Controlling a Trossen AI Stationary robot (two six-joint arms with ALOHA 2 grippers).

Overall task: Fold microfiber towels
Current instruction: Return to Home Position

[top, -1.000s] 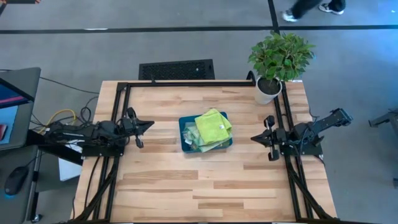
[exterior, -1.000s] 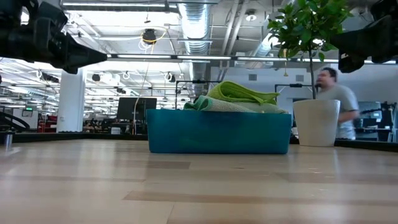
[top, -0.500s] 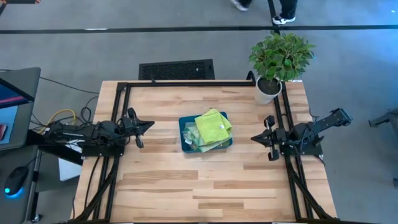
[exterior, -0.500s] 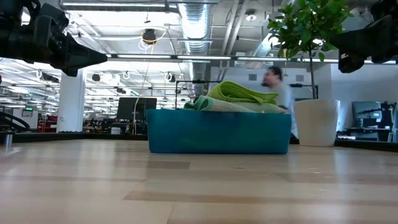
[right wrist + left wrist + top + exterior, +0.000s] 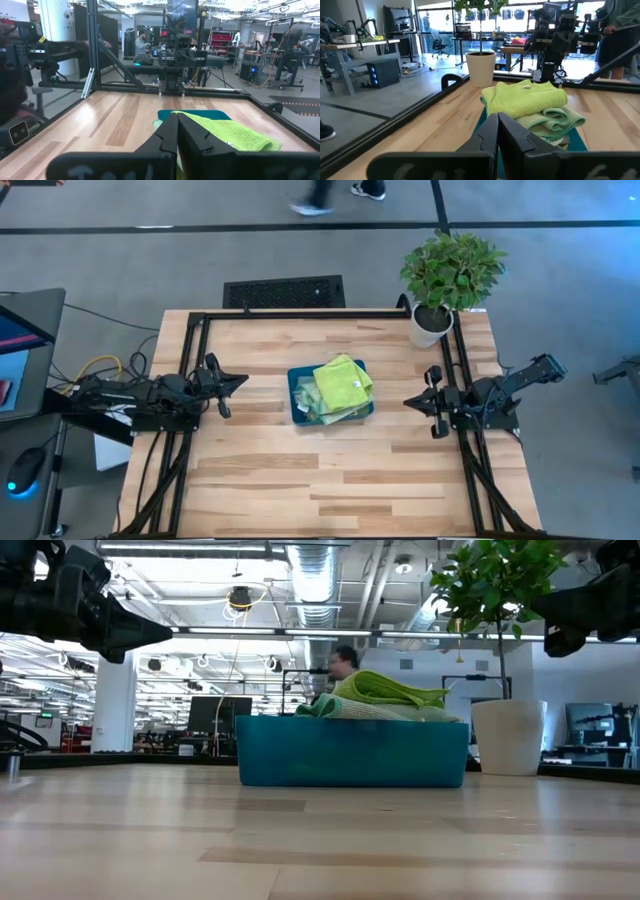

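Observation:
A teal tray [image 5: 298, 392] sits at the table's middle and holds a pile of folded towels. The lime green towel [image 5: 342, 381] lies on top, with a pale sage green towel [image 5: 555, 119] under it; the pile also shows above the tray's wall in the low view [image 5: 385, 690]. The grey and yellow towels are hidden. My left gripper [image 5: 240, 380] hovers shut and empty at the table's left side, pointing toward the tray. My right gripper [image 5: 408, 402] hovers shut and empty at the table's right side, pointing toward the tray.
A potted plant [image 5: 448, 275] in a white pot stands at the table's far right corner. A black frame rail [image 5: 300, 313] runs along the far edge and both sides. A person walks past beyond the far edge [image 5: 318, 195]. Bare wood lies in front of the tray.
Both arms have kept still. A person beyond the table's far edge has walked from the right toward the left.

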